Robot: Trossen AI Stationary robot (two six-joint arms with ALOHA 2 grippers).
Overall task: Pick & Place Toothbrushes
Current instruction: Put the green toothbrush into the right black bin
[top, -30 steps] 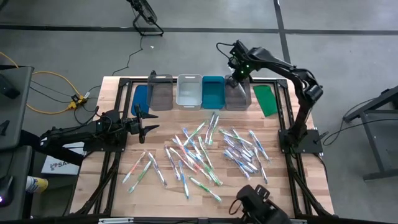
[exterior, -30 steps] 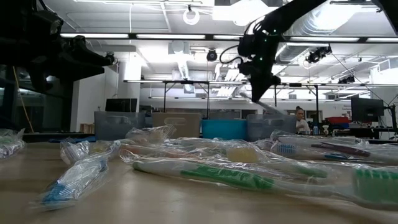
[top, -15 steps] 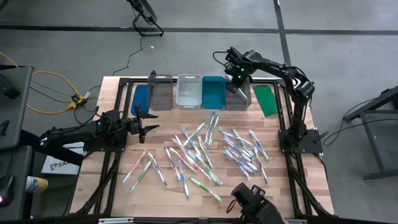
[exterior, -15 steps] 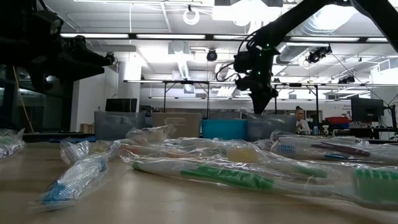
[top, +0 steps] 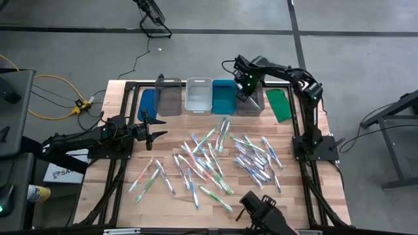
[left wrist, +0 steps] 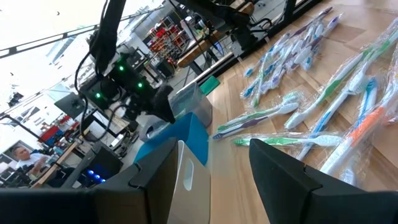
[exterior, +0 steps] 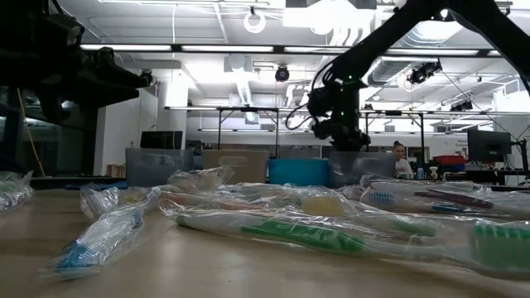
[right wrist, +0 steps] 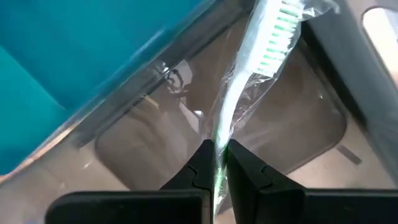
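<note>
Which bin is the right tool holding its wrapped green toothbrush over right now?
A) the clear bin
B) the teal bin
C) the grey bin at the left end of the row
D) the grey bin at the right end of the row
D: the right tool is shut on the green toothbrush above the grey bin, with the teal bin beside it.

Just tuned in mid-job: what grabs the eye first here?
The right gripper, shut on a wrapped green toothbrush, hangs over the grey bin at the row's right end. Dozens of wrapped toothbrushes lie scattered mid-table. The left gripper waits open at the table's left.
</note>
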